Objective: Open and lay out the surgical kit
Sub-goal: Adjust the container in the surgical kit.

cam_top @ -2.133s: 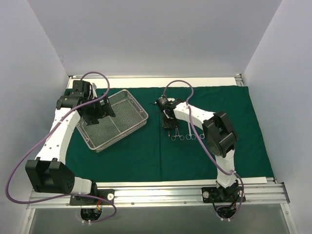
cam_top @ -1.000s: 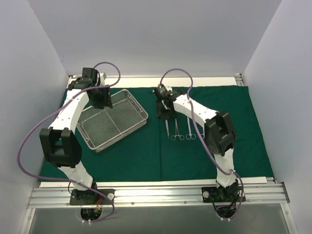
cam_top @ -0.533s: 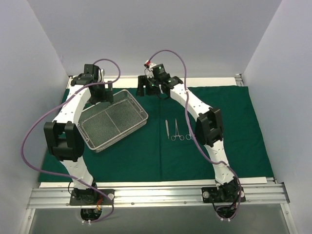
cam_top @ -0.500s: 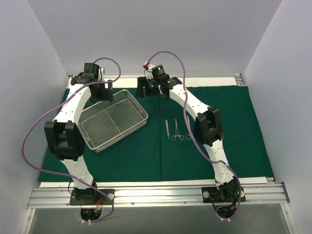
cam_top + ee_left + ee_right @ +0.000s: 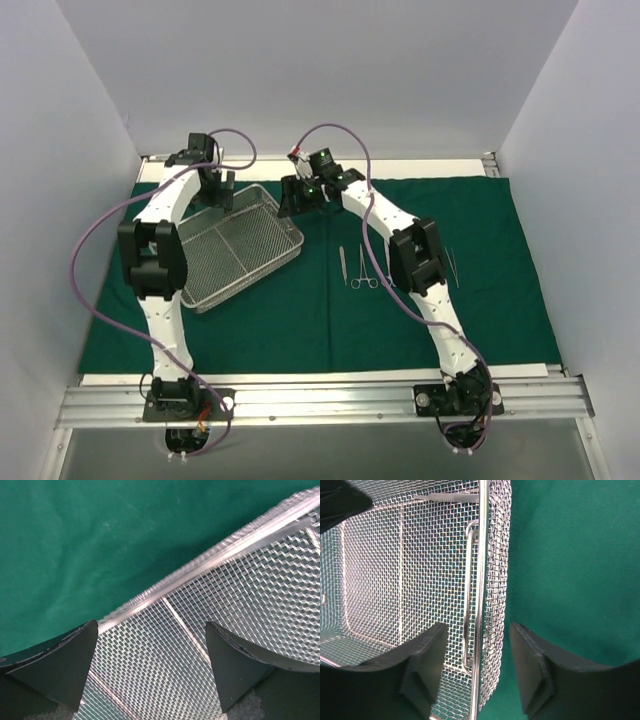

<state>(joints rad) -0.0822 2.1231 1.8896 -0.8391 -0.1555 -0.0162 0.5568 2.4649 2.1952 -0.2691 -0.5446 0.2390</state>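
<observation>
The dark green cloth [image 5: 300, 320] lies spread over the table. On its left part sits the silver wire-mesh tray [image 5: 235, 250]. My left gripper [image 5: 218, 190] hangs over the tray's far left corner, wide open and holding nothing [image 5: 151, 625], with mesh and the rim [image 5: 210, 560] below it. My right gripper [image 5: 290, 197] is at the tray's far right end; its open jaws [image 5: 477, 626] straddle the end rim [image 5: 482, 555] and wire handle without touching. A slender steel instrument [image 5: 447, 497] lies in the tray. A straight steel piece [image 5: 342, 263] and ring-handled forceps [image 5: 362, 272] lie on the cloth.
Another thin instrument [image 5: 452, 266] lies on the cloth right of my right arm's elbow. Grey walls enclose the table on three sides. A metal rail [image 5: 320, 400] with both arm bases runs along the near edge.
My right gripper has left the row of instruments and swung left to the tray's far right end. My left arm has reached farther back over the tray's corner, and its jaws have stayed wide open.
</observation>
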